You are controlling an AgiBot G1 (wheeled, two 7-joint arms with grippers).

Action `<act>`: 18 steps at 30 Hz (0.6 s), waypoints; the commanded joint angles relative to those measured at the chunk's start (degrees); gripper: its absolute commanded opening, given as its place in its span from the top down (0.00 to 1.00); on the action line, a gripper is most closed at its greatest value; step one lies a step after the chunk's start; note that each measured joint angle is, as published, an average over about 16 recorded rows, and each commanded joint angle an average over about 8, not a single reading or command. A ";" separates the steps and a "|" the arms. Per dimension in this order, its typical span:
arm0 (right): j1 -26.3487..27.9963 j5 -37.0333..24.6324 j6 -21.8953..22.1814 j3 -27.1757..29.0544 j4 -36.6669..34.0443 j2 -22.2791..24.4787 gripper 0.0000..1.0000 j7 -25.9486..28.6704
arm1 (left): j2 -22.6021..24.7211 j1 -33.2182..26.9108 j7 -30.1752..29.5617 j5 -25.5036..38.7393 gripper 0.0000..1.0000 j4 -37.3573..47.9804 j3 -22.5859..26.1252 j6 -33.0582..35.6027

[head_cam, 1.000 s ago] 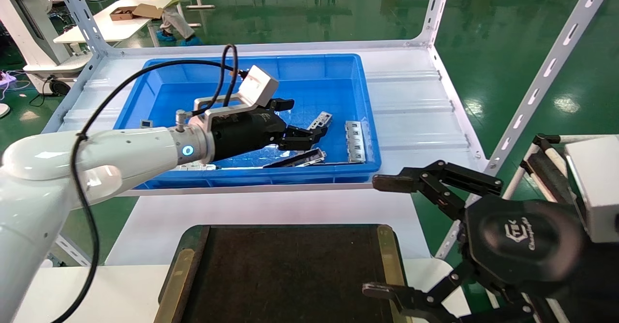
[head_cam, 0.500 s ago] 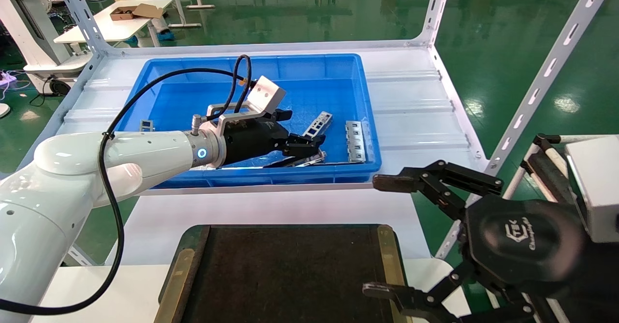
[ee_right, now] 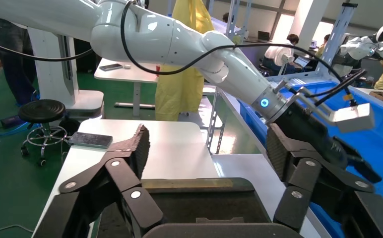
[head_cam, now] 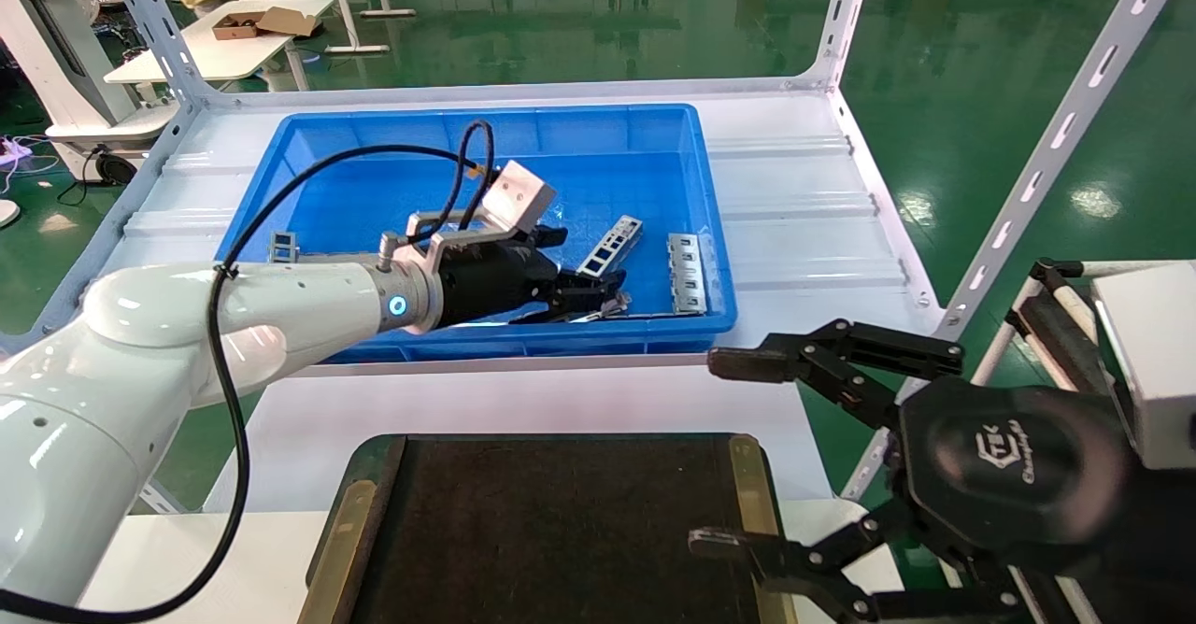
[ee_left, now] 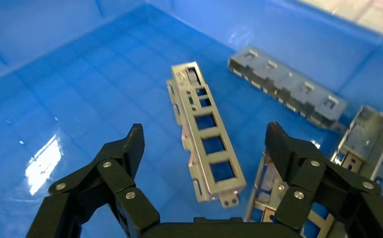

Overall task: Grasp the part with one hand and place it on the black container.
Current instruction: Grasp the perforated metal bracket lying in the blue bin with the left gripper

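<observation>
The part (ee_left: pixel 204 134), a slim silver strip with rectangular cutouts, lies on the floor of the blue bin; it also shows in the head view (head_cam: pixel 612 243). My left gripper (ee_left: pixel 207 145) is open just above it, with one finger on each side of its near end and nothing held. In the head view the left gripper (head_cam: pixel 589 264) is low inside the bin. The black container (head_cam: pixel 561 531) lies at the table's near edge. My right gripper (head_cam: pixel 729 451) is open and empty, hovering off the container's right edge, and the right wrist view shows it (ee_right: pixel 208 144) above the container (ee_right: pixel 189 210).
The blue bin (head_cam: pixel 486 118) stands on a white shelf between white slotted posts. A wider grey bracket (ee_left: pixel 286 89) lies beyond the part, also in the head view (head_cam: pixel 687 274). Another bracket (ee_left: pixel 370 134) and a strip (ee_left: pixel 269 198) lie beside my left gripper's finger.
My left gripper has sunk lower into the bin and closed in on the part, staying open. My right gripper has shifted only slightly.
</observation>
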 commanded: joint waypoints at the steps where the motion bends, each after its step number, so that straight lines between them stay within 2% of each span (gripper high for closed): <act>1: 0.00 0.00 0.00 0.00 0.00 0.00 1.00 0.00 | 0.01 0.26 -0.10 -0.14 1.00 -0.33 0.72 -0.41; 18: 0.00 0.01 0.00 -0.01 0.00 0.00 1.00 0.00 | -0.06 0.56 -2.82 -3.48 1.00 -1.40 5.56 -3.34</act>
